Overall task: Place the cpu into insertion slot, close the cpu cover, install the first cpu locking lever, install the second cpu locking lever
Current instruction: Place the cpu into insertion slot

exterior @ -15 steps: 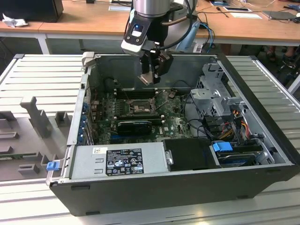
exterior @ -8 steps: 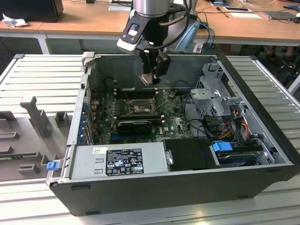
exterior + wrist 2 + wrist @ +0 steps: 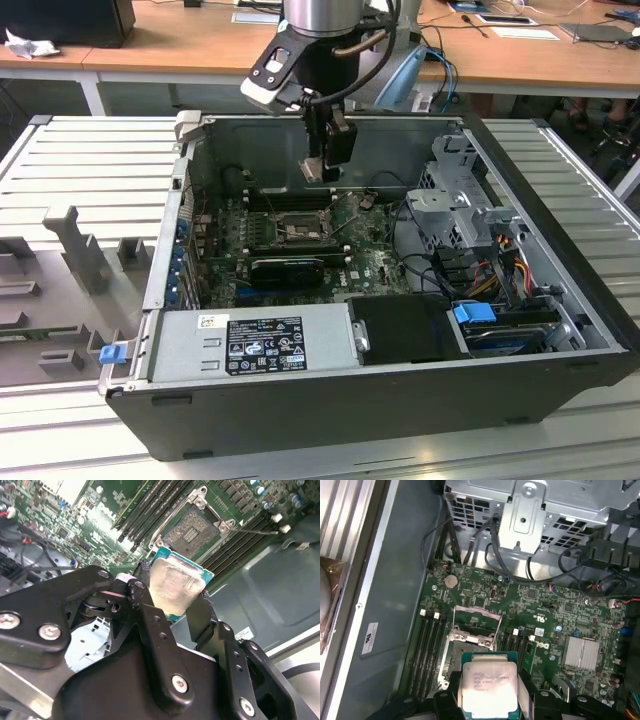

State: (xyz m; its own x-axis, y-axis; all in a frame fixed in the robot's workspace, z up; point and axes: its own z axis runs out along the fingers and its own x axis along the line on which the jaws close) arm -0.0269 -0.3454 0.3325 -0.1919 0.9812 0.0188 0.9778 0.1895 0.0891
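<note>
My gripper (image 3: 324,160) hangs inside the open computer case, above the green motherboard (image 3: 375,255). It is shut on the cpu (image 3: 316,170), a pale silver square chip with a teal edge. In both wrist views the cpu (image 3: 176,582) (image 3: 487,687) sits between the black fingers (image 3: 145,605), held by two opposite edges. The insertion slot (image 3: 192,527) (image 3: 465,647) lies bare below and a little ahead of the chip, apart from it. The cpu cover (image 3: 475,615) stands swung open at the far side of the slot. A thin locking lever (image 3: 250,530) sticks out beside the socket.
Long black memory slots (image 3: 160,510) flank the socket on both sides. A black expansion card (image 3: 288,268) lies nearer the power supply (image 3: 255,340). A metal drive cage (image 3: 460,200) with cables fills the exterior view's right. A grey fixture tray (image 3: 60,280) lies outside the case.
</note>
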